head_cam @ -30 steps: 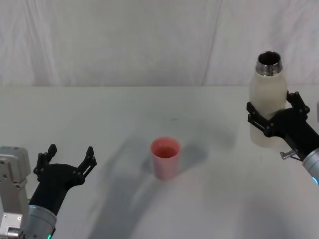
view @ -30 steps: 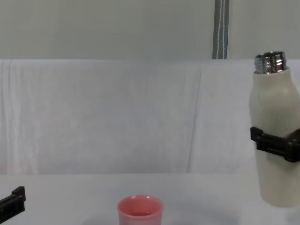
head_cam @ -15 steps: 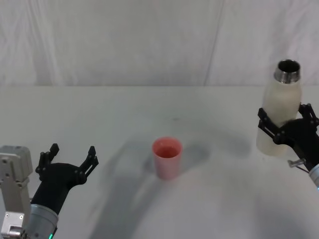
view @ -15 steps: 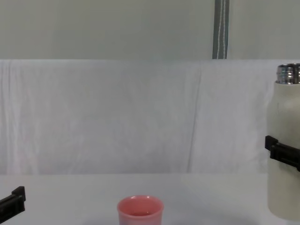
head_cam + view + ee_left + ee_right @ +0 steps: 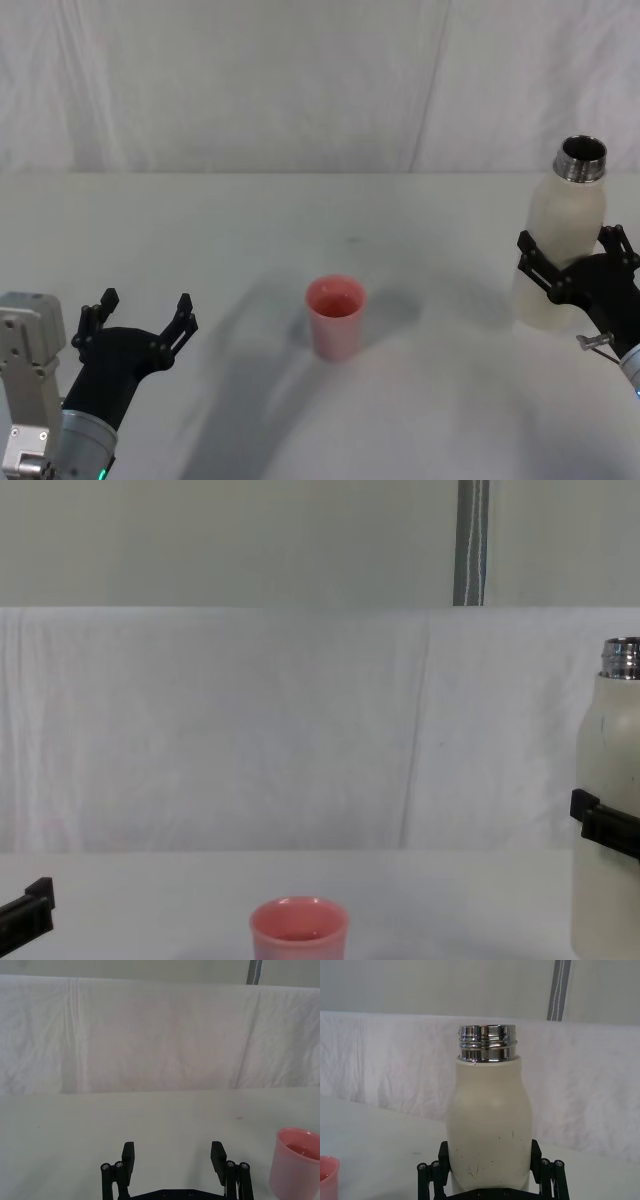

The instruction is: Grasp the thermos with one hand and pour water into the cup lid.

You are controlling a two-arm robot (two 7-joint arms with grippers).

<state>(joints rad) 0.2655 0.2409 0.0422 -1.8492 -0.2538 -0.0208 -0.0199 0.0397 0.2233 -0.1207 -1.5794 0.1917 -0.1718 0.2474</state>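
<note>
Head view: smooth cream thermos (image 5: 565,255), steel neck, in right claw (image 5: 575,270).

No legible text or labels anywhere.

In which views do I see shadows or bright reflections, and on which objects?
Head view: soft grey shadows lie on the table beside the cup lid and left of the thermos. Right wrist view: the steel neck shows bright glare bands. Chest view: even light, no strong shadow.
</note>
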